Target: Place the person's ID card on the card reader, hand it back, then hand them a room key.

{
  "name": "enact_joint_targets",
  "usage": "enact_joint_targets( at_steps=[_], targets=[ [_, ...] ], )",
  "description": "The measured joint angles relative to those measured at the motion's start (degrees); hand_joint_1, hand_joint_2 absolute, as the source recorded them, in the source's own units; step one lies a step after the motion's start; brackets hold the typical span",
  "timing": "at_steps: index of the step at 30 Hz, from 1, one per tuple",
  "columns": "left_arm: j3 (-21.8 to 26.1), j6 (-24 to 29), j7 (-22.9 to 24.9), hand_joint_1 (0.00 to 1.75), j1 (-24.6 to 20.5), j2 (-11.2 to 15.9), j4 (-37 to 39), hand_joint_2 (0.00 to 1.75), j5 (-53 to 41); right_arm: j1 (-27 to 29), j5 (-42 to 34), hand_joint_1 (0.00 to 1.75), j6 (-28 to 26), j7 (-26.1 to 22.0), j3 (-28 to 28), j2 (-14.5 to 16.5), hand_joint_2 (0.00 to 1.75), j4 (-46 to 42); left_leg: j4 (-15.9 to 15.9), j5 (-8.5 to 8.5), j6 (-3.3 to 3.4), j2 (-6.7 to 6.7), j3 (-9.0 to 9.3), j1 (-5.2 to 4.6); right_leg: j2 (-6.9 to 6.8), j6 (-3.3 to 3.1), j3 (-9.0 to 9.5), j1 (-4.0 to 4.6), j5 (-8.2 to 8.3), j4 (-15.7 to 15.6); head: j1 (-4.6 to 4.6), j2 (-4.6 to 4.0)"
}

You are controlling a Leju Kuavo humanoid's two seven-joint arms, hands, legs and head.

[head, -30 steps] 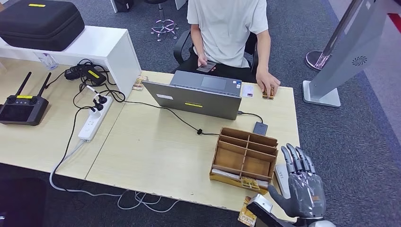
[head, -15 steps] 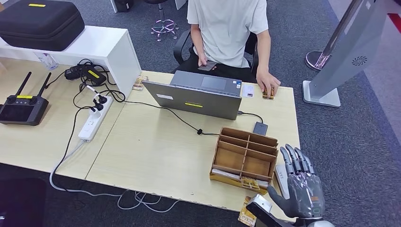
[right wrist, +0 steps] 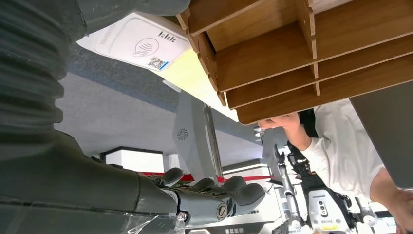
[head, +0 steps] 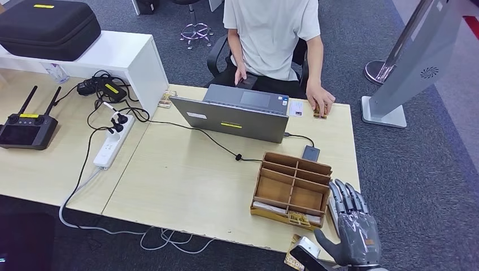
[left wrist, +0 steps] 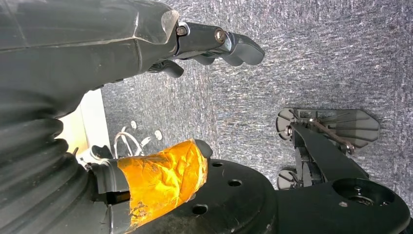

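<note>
1. Right robot hand: at the desk's near right corner, palm down, fingers extended and a little apart, nothing in it. It hovers over the card reader, beside the right end of the wooden organiser.
2. Left robot hand: hanging over grey carpet, fingers loosely spread, holding nothing.
3. Card reader: flat white pad with a contactless symbol, lying on the desk at the near right corner, just beside the organiser. In the right wrist view no card lies on it.
4. ID card: a small white card at the far edge of the desk, just right of the laptop and beside the person's hand. Judged to be the ID; print too small to read.
5. Wooden organiser: compartmented tray near the right front edge. Patterned cards lie along its front edge, and one more at the desk's near edge; probably the room keys.
6. Person: seated behind the far edge, one hand resting on the desk, the other holding a dark object in the lap.
7. Progress, as judged: no step complete. The ID is not yet collected or read; its return and the key handover both remain.
</note>
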Motion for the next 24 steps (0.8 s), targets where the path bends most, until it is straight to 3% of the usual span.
enact_joint_targets(
  at_steps=[24],
  targets=[
    [0.0, 0.1, 0.0, 0.0, 0.0, 0.0, 0.0, 1.75, -0.1, 0.4, -1.9, 0.0, 0.4, 0.6, 1.6, 0.0, 1.75, 2.3, 0.0, 0.0, 0.0, 0.0, 0.0, 0.0, 0.0, 0.0, 0.01, 0.0, 0.0, 0.0, 0.0, 0.01]
  ],
)
